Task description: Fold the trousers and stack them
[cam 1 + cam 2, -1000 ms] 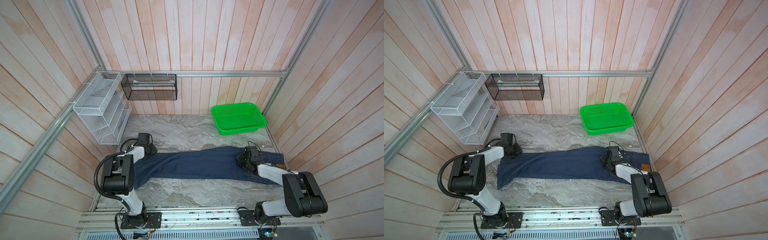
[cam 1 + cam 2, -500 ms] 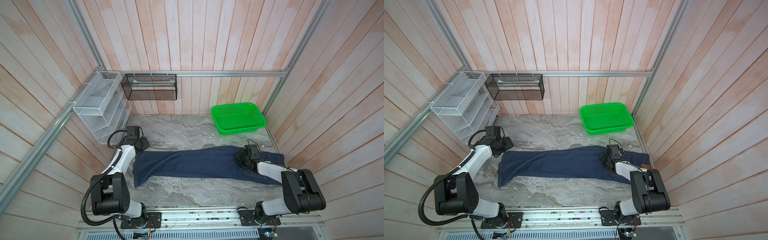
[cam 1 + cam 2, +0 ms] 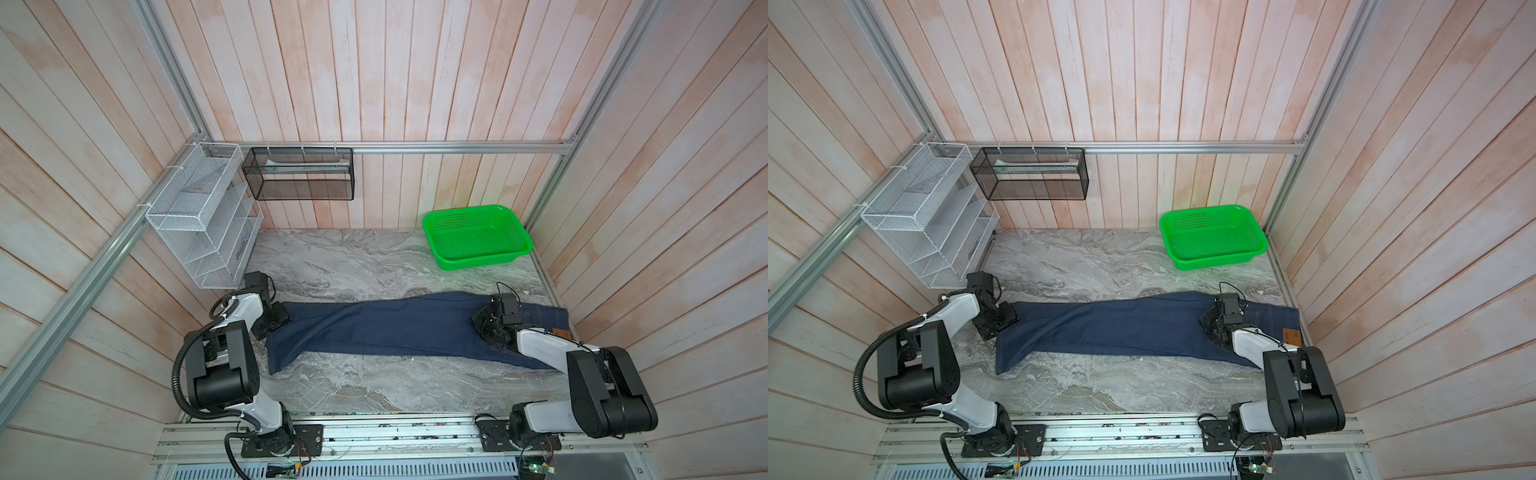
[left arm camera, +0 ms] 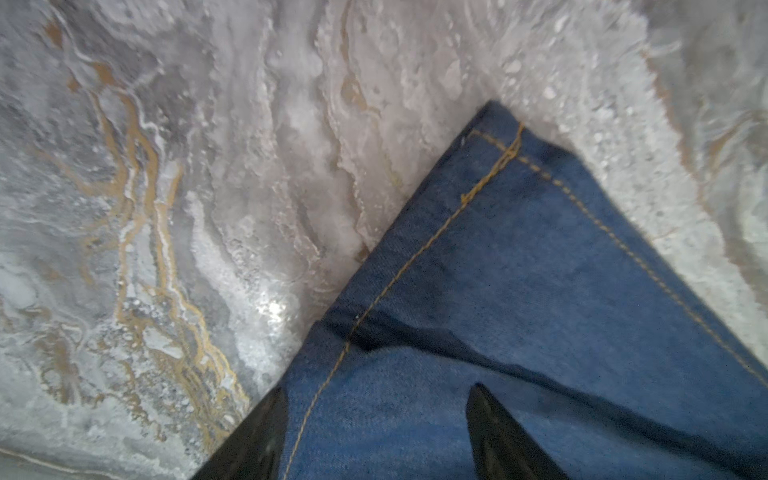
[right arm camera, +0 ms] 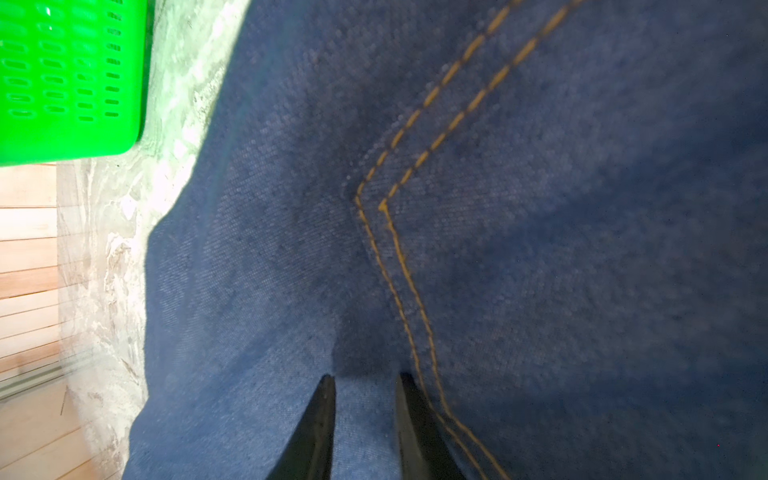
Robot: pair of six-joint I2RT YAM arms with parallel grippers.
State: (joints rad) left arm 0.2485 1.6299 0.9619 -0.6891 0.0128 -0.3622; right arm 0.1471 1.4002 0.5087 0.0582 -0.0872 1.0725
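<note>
Left wrist view: the left gripper (image 4: 376, 388) stands open. One finger (image 4: 498, 432) is over the hem end of the jeans (image 4: 540, 270) and the other is at the cloth's edge. That hem corner lies flat on the marble table (image 4: 166, 187).

In the right wrist view the right gripper (image 5: 366, 377) is nearly closed and holds nothing, its fingers a little apart over smooth denim beside a double tan seam.

In both top views the jeans (image 3: 395, 328) lie stretched across the table, hems at the left and waist by the right wall, with the brown patch (image 3: 562, 332) showing. A green basket (image 3: 478, 237) sits well apart in the far right corner.
</note>
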